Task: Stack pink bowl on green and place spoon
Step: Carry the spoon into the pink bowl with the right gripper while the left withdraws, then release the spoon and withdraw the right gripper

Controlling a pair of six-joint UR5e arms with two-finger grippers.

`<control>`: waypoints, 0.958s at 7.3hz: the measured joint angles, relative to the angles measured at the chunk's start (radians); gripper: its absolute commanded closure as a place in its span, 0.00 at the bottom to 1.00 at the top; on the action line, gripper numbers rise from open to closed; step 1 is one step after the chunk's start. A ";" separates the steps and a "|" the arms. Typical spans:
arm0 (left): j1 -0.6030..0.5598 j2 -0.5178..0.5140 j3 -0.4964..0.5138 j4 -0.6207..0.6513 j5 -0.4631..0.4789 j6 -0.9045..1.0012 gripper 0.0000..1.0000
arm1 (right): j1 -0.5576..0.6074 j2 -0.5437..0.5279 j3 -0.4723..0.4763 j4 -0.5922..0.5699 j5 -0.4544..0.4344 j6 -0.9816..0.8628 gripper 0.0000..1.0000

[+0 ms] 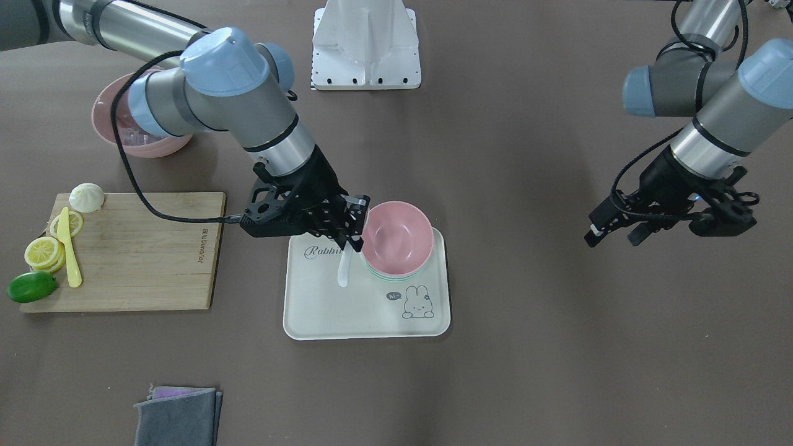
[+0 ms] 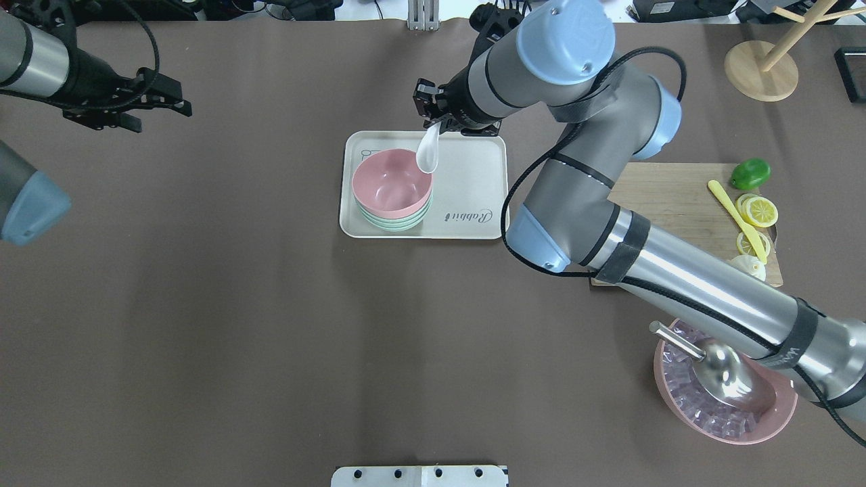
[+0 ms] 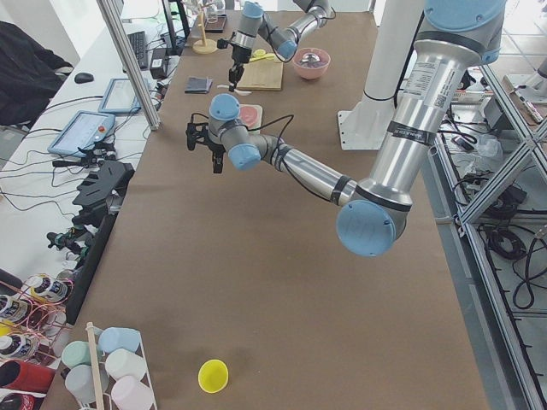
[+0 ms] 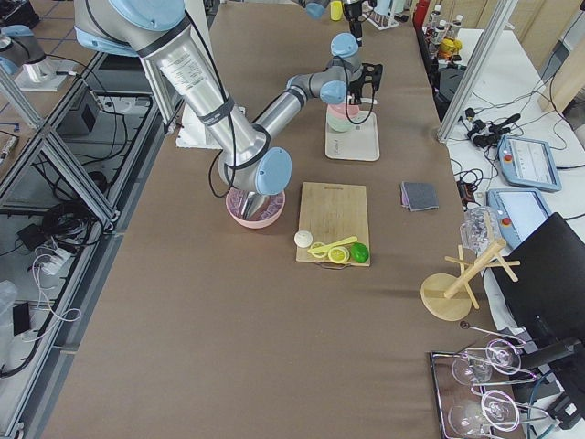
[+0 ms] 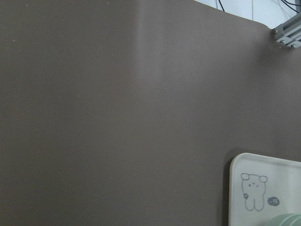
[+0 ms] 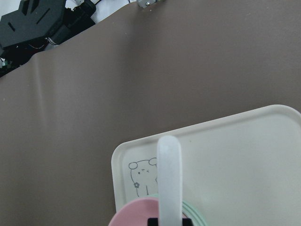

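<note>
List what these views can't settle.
Count of green bowls: pink bowl covers all but their rims, every view.
Where right gripper pinches spoon: cut off at right wrist view's bottom edge.
Spoon touching pink bowl or clear: overhead overlap, undecidable.
Large pink bowl: mostly behind right arm, front view.
</note>
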 measured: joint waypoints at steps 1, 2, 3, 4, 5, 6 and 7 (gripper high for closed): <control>-0.027 0.047 -0.019 -0.002 0.000 0.060 0.02 | -0.028 0.029 -0.059 0.048 -0.051 0.020 1.00; -0.043 0.074 -0.025 -0.003 0.001 0.100 0.02 | -0.046 0.047 -0.088 0.070 -0.075 0.036 0.25; -0.049 0.084 -0.027 -0.004 0.001 0.116 0.02 | -0.057 0.053 -0.099 0.078 -0.082 0.045 0.00; -0.051 0.088 -0.027 -0.004 0.001 0.123 0.02 | -0.061 0.053 -0.101 0.081 -0.083 0.046 0.00; -0.051 0.089 -0.026 -0.004 0.001 0.125 0.02 | -0.061 0.051 -0.095 0.082 -0.081 0.045 0.00; -0.052 0.089 -0.026 -0.004 0.001 0.126 0.02 | -0.057 0.048 -0.084 0.080 -0.071 0.044 0.00; -0.052 0.090 -0.026 -0.004 0.002 0.126 0.02 | -0.032 0.039 -0.064 0.069 -0.031 0.041 0.00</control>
